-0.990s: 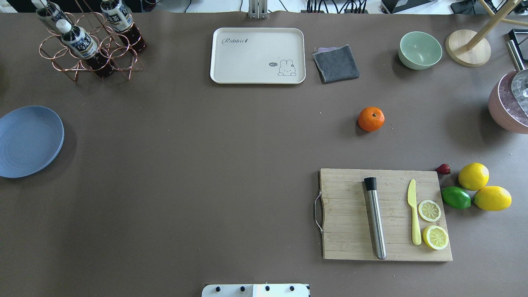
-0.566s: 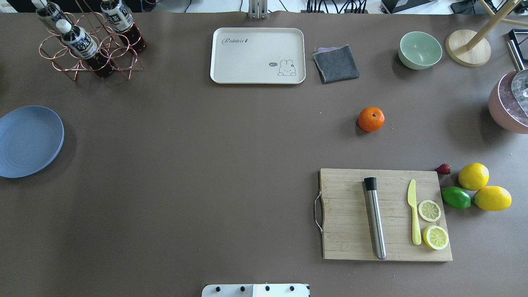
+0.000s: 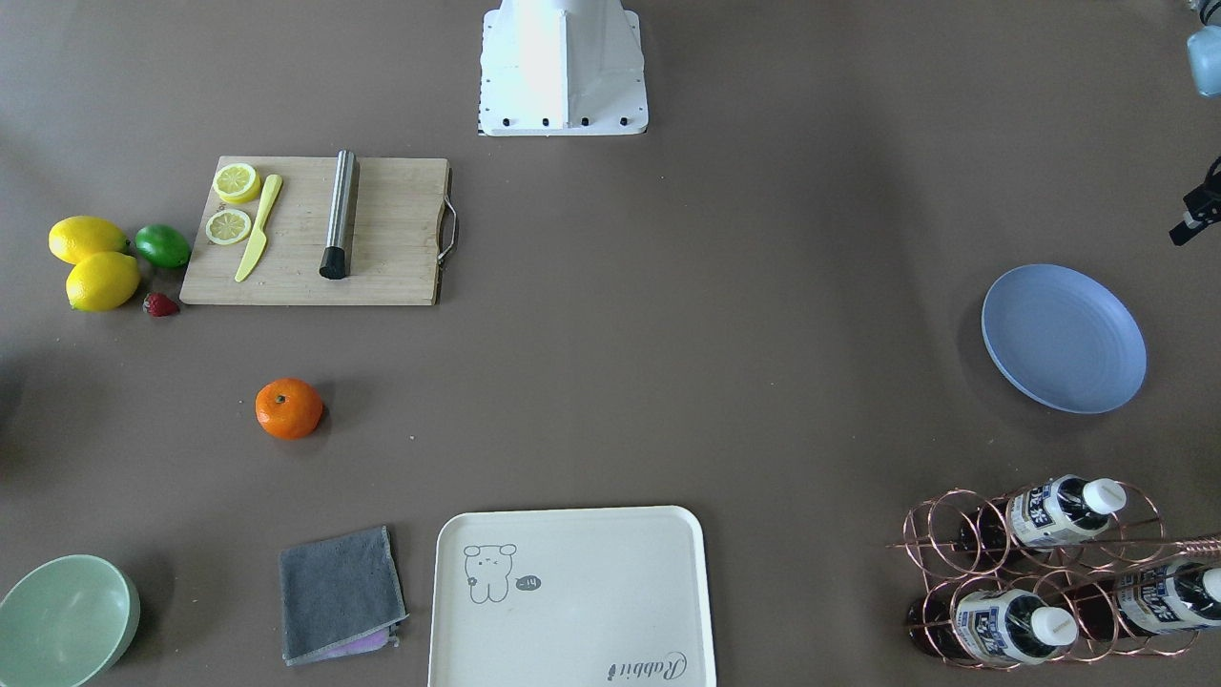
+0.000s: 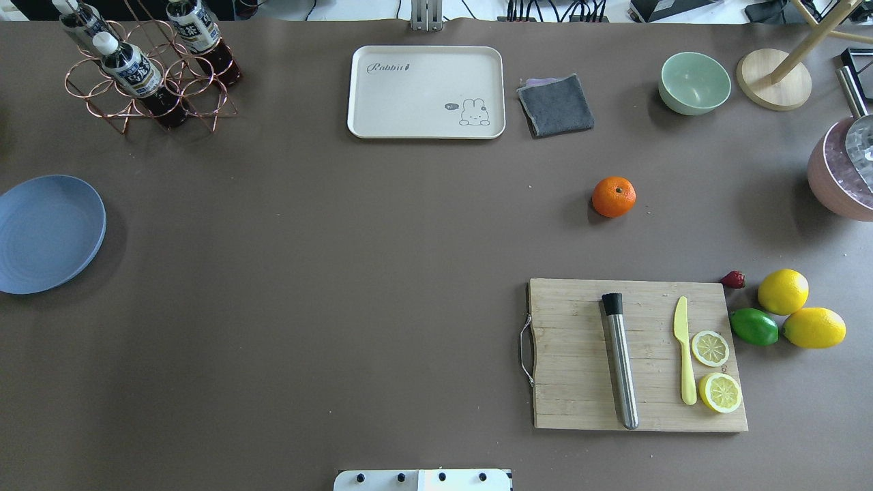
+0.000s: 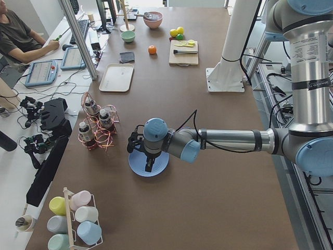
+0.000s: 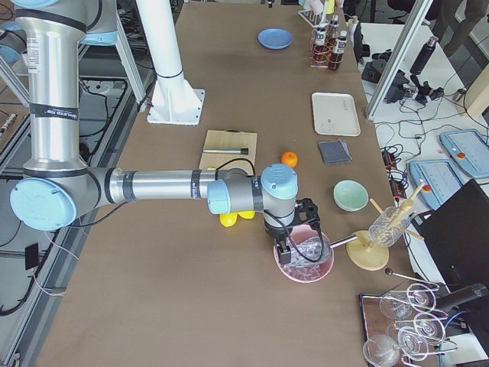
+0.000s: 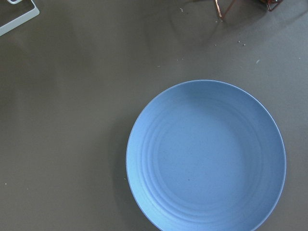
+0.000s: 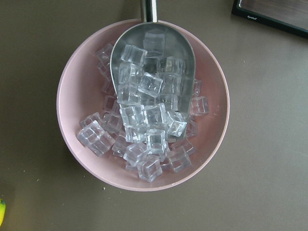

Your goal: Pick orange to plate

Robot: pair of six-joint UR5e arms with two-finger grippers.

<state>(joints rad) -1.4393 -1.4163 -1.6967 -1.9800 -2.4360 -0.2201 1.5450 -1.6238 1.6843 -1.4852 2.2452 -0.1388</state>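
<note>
The orange (image 4: pixel 614 196) sits alone on the brown table, beyond the cutting board, on my right side; it also shows in the front view (image 3: pixel 289 408). Far across on my left lies the light-blue plate (image 4: pixel 48 234), with nothing on it (image 7: pixel 207 156). My left gripper (image 5: pixel 149 164) hangs just over the plate and shows only in the left side view, but it is open. My right gripper (image 6: pixel 284 248) hovers over a pink bowl of ice, far from the orange, and is open too.
A wooden cutting board (image 4: pixel 638 354) carries a steel muddler, a yellow knife and lemon slices. Two lemons, a lime (image 4: pixel 753 326) and a strawberry lie beside it. Tray (image 4: pixel 426 92), grey cloth, green bowl (image 4: pixel 694 82), bottle rack (image 4: pixel 146 68) and pink ice bowl (image 8: pixel 144 106) line the edges.
</note>
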